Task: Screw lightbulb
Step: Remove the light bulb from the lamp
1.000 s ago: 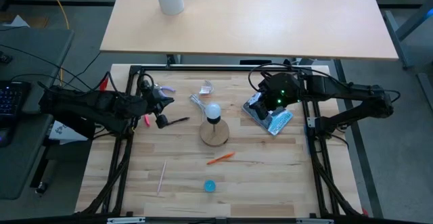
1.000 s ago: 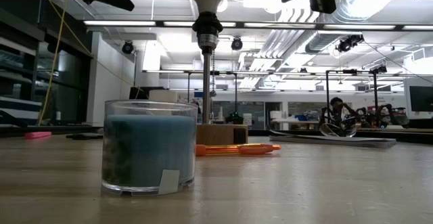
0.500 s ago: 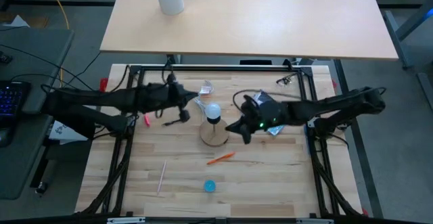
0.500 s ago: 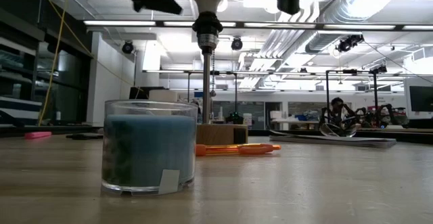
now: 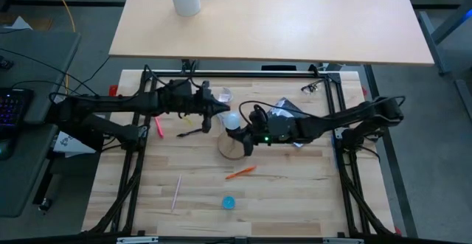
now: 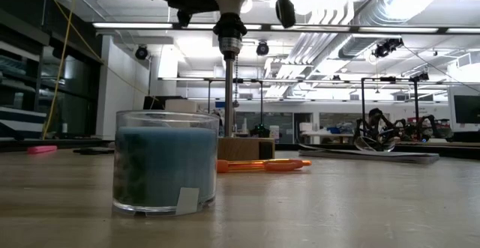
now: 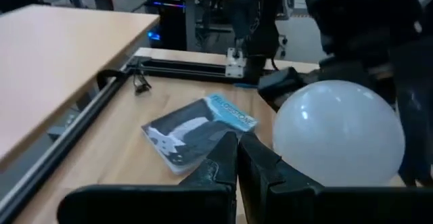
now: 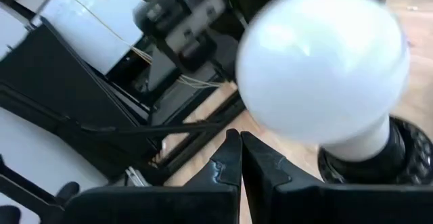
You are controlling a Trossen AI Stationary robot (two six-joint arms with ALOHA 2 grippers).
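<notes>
Both grippers flank the bulb on its stand.
The lightbulb, white, glossy and pear-shaped, sits in a dark socket atop the round wooden base; left gripper and right gripper both show fingers pressed together.

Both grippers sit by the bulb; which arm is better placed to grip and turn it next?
Either, marginally the right. Both the right gripper and left gripper flank the lightbulb, fingers shut, but the right wrist view shows it larger.

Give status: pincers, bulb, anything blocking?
Left pincer and right pincer both shut, flanking the lightbulb. Bulb sits upright in its socket, ungripped. Nothing blocking.
</notes>
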